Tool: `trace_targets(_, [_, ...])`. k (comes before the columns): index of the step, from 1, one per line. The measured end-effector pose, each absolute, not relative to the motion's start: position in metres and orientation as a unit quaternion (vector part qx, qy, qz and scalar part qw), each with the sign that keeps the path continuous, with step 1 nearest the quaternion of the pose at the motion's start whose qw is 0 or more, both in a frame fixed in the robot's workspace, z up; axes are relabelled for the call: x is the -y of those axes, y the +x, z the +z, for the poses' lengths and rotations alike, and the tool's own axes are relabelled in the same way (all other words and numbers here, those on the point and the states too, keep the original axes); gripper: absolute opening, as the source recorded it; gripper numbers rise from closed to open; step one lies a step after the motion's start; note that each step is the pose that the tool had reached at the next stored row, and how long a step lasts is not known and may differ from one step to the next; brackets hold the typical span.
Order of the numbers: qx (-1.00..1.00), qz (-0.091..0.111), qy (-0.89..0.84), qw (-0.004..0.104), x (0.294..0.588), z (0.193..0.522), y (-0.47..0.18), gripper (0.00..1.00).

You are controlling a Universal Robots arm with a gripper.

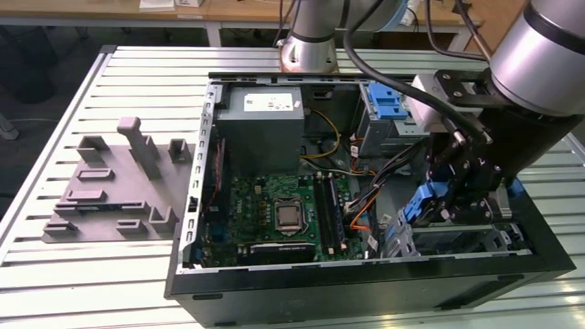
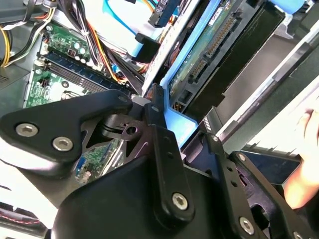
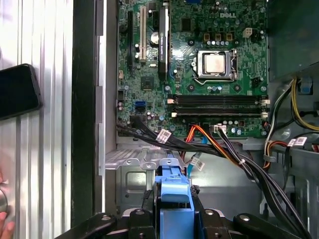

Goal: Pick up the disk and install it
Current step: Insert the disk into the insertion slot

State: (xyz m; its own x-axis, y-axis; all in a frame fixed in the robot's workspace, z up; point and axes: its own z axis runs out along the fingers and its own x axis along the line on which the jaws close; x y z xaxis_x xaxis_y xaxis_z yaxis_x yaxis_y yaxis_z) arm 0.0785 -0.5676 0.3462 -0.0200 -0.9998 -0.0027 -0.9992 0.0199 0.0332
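At the exterior view's left, one grey moulded fixture [image 1: 114, 188] lies on the slatted metal table [image 1: 92, 288], well apart from the arm. Beside it, towards the middle, stands one open black computer case [image 1: 366, 277], which holds everything else. Inside it are one grey power-supply box [image 1: 265, 123] at the far side and one green motherboard [image 1: 265, 219] nearer, with a single processor socket [image 1: 289, 214] at its centre. A bundle of black, orange and yellow cables [image 1: 366, 171] runs to the motherboard's right. Further right, at the far side of the case, sits one blue latch [image 1: 386, 103] with its metal cage. At the exterior view's right, the one gripper [image 1: 457, 205] reaches down into the near right corner of the case. Its fingers [image 2: 159, 129] are around the blue carrier frame of the disk [image 1: 423, 205]. The disk stands on edge, tilted, just above the metal drive bay [image 1: 457, 240]. The second wrist view shows the disk's [image 2: 209, 55] green circuit side, edged by the blue frame. In the first wrist view, the frame's blue edge [image 3: 172, 199] sits between the two finger links. A person's hand [image 2: 306, 164] shows outside the case wall.
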Motion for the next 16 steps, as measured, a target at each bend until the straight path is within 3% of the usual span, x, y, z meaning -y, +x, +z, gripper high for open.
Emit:
trace_targets(14, [0.714, -0.013, 0.7, 0.011, 0.5676, 0.3425, 0.0785, 0.38])
trace_targets(15, [0.714, -0.013, 0.7, 0.011, 0.5676, 0.3425, 0.0786, 0.44])
trace_targets(16, [0.714, -0.013, 0.7, 0.011, 0.5676, 0.3424, 0.0785, 0.44])
